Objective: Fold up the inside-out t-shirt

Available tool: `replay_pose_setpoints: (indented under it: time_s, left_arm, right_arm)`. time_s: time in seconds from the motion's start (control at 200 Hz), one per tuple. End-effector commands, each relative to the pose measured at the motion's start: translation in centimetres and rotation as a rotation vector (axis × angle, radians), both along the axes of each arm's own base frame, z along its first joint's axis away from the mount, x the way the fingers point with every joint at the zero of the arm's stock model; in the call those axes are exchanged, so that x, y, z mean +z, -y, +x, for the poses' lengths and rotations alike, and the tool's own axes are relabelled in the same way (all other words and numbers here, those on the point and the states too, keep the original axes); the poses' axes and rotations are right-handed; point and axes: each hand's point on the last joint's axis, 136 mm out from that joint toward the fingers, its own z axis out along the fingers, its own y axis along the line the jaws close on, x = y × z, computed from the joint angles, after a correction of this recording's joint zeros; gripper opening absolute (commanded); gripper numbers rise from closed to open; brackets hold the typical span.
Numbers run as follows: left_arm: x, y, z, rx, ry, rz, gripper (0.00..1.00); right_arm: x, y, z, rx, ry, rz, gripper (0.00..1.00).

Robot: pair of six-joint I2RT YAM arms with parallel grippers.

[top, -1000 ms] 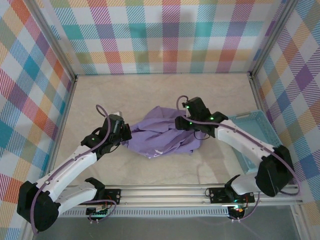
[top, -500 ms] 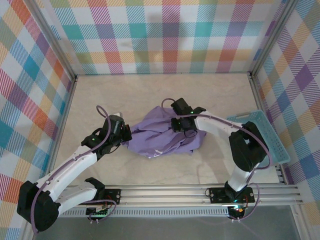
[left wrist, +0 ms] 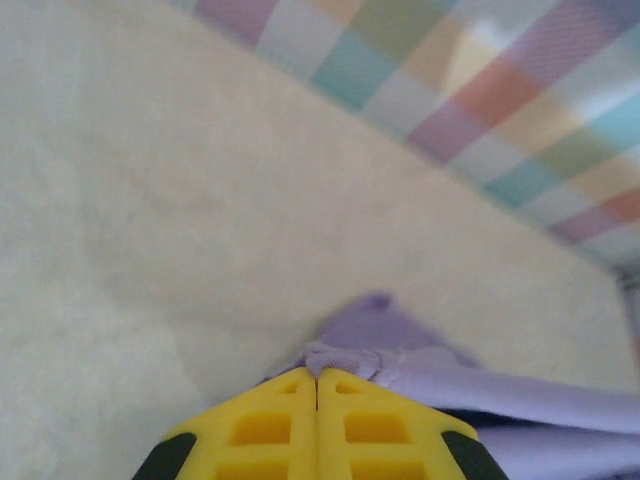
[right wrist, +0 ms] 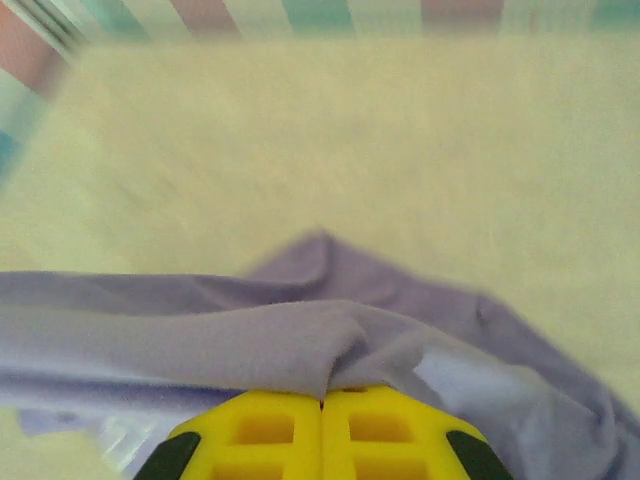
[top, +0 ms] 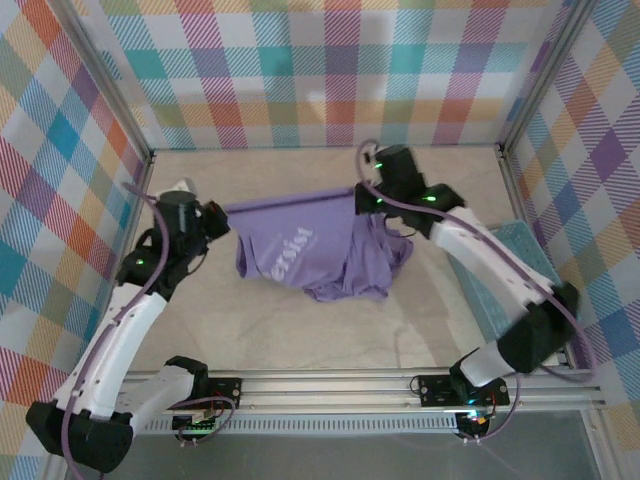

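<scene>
**Lavender cloth, up off its heap and pulled taut between two pinches**

Yellow fingers of the left gripper meet with no gap, a small knot of fabric bunched just past their tips. The right gripper is clamped the same way on a fold of cloth draped over its fingertips; a second ago its jaws stood apart above the pile.

From those two holds the t-shirt runs as a straight, tight edge from left gripper to right gripper. Both have risen and drawn apart since the earlier views, when the garment lay crumpled mid-table. Below the stretched edge it hangs as a sheet with pale lettering showing, and its lower part is rumpled on the table, thickest under the right hold.

The basket sits well off to the right.

I judge this the spreading step: the shirt is opened out, not yet flat, and no fold is made.
</scene>
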Motion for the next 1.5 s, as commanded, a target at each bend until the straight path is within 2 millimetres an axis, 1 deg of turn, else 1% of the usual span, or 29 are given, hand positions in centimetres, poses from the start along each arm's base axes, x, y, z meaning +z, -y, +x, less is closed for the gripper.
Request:
replay_pose_setpoints:
  time_s: [0.0,0.025,0.07,0.085,0.135,0.165,0.2,0.215,0.265,0.29,0.345,0.385,0.41,0.465,0.525,0.605,0.685,0.715,0.795,0.875,0.975,1.07,1.17,1.245,1.325,1.375,1.395,1.435,1.5]
  left_arm:
    - [4.8,-0.3,-1.5,-0.022,0.134,-0.058,0.0]
    - [4.9,0.1,-1.6,-0.039,0.142,-0.079,0.0]
    - [4.0,0.9,-1.7,-0.076,0.13,-0.111,0.0]
    - [3.7,1.3,-1.6,-0.092,0.123,-0.123,0.0]
    - [1.1,2.5,-1.4,-0.143,0.064,-0.152,0.0]
    - [-0.7,3.1,-1.4,-0.169,0.026,-0.165,0.0]
    - [-3.6,3.5,-1.4,-0.182,-0.038,-0.168,0.0]
    - [-4.9,3.6,-1.5,-0.183,-0.067,-0.167,0.0]
    - [-9.1,3.9,-1.9,-0.192,-0.167,-0.159,0.0]
    - [-11.1,4.0,-2.1,-0.205,-0.22,-0.151,0.0]
    - [-15.2,4.3,-2.9,-0.226,-0.339,-0.126,0.0]
    - [-17.4,4.5,-3.4,-0.245,-0.406,-0.115,0.0]
    - [-18.6,4.6,-3.8,-0.257,-0.441,-0.107,0.0]
    - [-20.4,4.6,-4.3,-0.272,-0.495,-0.091,0.0]
    - [-21.0,4.6,-4.5,-0.279,-0.509,-0.077,0.0]
    - [-20.9,4.5,-4.5,-0.278,-0.498,-0.067,0.0]
    - [-20.3,4.6,-4.4,-0.282,-0.472,-0.067,0.0]
    - [-19.9,4.6,-4.3,-0.284,-0.458,-0.069,0.0]
    - [-19.3,5.1,-4.4,-0.299,-0.435,-0.076,0.0]
    - [-18.9,5.3,-4.6,-0.308,-0.416,-0.074,0.0]
    - [-18.2,5.2,-4.9,-0.308,-0.383,-0.073,0.01]
    - [-17.6,5.1,-5.1,-0.312,-0.354,-0.066,0.02]
    - [-17.1,5.1,-5.2,-0.319,-0.338,-0.067,0.03]
    - [-17.0,5.1,-5.2,-0.322,-0.332,-0.067,0.03]
    - [-17.0,5.1,-5.2,-0.322,-0.333,-0.065,0.03]
    - [-17.0,5.2,-5.2,-0.325,-0.332,-0.067,0.03]
    - [-17.1,5.2,-5.2,-0.325,-0.333,-0.068,0.03]
    - [-17.2,5.2,-5.2,-0.326,-0.337,-0.067,0.03]
    - [-17.4,5.2,-5.2,-0.326,-0.344,-0.063,0.03]
  right_arm:
    - [8.5,1.8,-3.5,0.062,0.191,0.114,0.0]
    - [9.0,1.8,-4.2,0.078,0.204,0.13,0.0]
    - [8.4,1.9,-5.2,0.097,0.188,0.148,0.0]
    - [7.8,1.9,-5.4,0.099,0.172,0.151,0.0]
    - [5.4,1.7,-6.1,0.111,0.116,0.157,0.0]
    - [2.9,1.6,-6.4,0.115,0.06,0.151,0.0]
    - [0.1,1.6,-6.8,0.109,0.0,0.145,0.0]
    - [-1.8,1.7,-7.1,0.104,-0.04,0.135,0.0]
    - [-6.2,1.8,-7.8,0.088,-0.132,0.13,0.0]
    - [-9.2,2.0,-8.5,0.082,-0.198,0.121,0.0]
    - [-14.2,2.3,-10.1,0.066,-0.31,0.111,0.0]
    - [-17.1,2.3,-11.3,0.072,-0.379,0.101,0.0]
    - [-18.4,2.2,-12.0,0.078,-0.408,0.089,0.0]
    - [-20.1,2.4,-13.0,0.086,-0.438,0.048,0.15]
    - [-20.1,2.9,-13.1,0.085,-0.43,-0.013,0.29]
    - [-17.9,3.3,-12.1,0.095,-0.361,-0.076,0.42]
    - [-15.4,3.3,-10.7,0.107,-0.283,-0.139,0.49]
    - [-15.1,3.1,-10.2,0.116,-0.266,-0.164,0.5]
    - [-14.1,1.0,-9.8,0.203,-0.228,-0.198,0.52]
    - [-14.6,-1.4,-10.3,0.296,-0.205,-0.256,0.57]
    - [-16.5,-3.7,-11.3,0.377,-0.209,-0.346,0.61]
    - [-18.8,-4.5,-11.5,0.387,-0.227,-0.423,0.66]
    - [-20.9,-3.4,-10.5,0.305,-0.254,-0.516,0.7]
    - [-22.2,-2.8,-10.0,0.268,-0.275,-0.577,0.67]
    - [-22.9,-2.9,-9.7,0.261,-0.291,-0.598,0.59]
    - [-23.1,-3.1,-9.6,0.267,-0.295,-0.596,0.49]
    - [-23.2,-3.3,-9.7,0.271,-0.298,-0.592,0.42]
    - [-22.9,-3.5,-9.5,0.272,-0.295,-0.582,0.31]
    - [-22.3,-3.7,-9.3,0.265,-0.282,-0.574,0.2]
